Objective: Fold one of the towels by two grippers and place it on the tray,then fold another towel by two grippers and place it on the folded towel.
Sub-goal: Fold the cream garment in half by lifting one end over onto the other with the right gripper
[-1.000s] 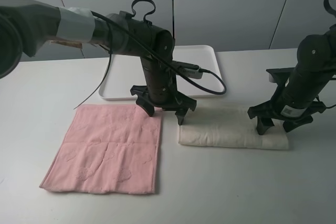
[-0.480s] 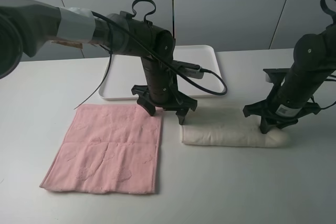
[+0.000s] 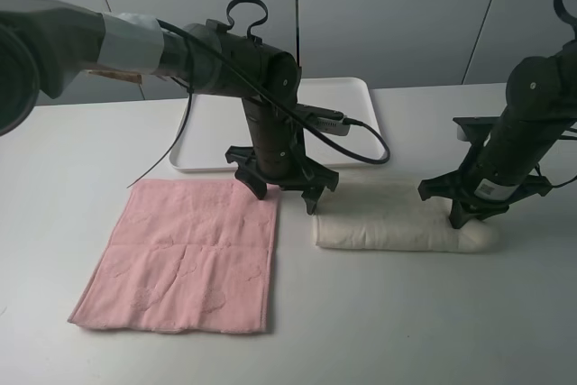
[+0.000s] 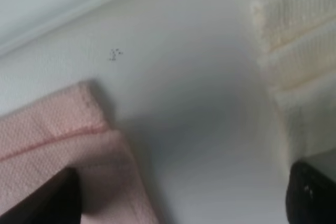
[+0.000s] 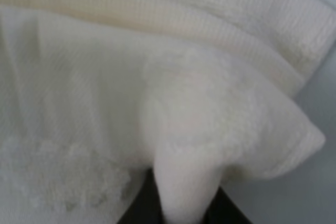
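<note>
right gripper [image 3: 471, 215] pinching cream towel [image 3: 388, 227] end | left gripper [image 3: 285, 196] wide open, empty | risk: a one-sided lift prob undoes the fold

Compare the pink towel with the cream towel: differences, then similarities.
The pink towel lies spread flat, square; the cream towel is folded into a narrow strip. The right tool pinches the cream towel's end; no tool grips the pink towel. Both are terry cloth, lying on the table, neither on the tray.

pink towel [image 4: 47, 145] corner | table [image 4: 194, 103] strip between | cream towel [image 4: 299, 51] (folded layers) opposite
</note>
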You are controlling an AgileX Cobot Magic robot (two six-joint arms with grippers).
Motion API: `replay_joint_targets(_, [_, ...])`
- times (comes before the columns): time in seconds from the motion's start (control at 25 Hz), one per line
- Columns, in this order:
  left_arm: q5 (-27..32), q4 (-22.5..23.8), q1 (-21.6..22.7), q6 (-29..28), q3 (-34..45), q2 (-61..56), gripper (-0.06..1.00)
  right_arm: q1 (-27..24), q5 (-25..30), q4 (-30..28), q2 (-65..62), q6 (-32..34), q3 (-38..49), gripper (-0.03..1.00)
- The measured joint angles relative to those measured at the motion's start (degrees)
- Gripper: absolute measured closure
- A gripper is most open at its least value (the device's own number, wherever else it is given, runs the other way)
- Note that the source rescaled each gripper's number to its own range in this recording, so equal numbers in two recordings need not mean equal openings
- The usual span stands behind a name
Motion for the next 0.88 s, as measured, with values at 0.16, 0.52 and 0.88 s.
replay_joint_targets(0.16, [0.0, 0.0, 0.0, 0.0, 0.0, 0.0, -0.05, -0.11, 0.62, 1.94, -0.54, -1.71, 0.0, 0.88])
replay_joint_targets(0.52, [0.0, 0.0, 0.0, 0.0, 0.0, 0.0, -0.05, -0.44, 3.28, 9.86, -1.36, -8.14, 0.58, 0.88])
replay_joint_targets(0.88, [0.33, 0.0, 0.0, 0.25, 0.0, -0.33, -0.05, -0.44, 3.39, 10.23, -1.71, -9.64, 0.57, 0.88])
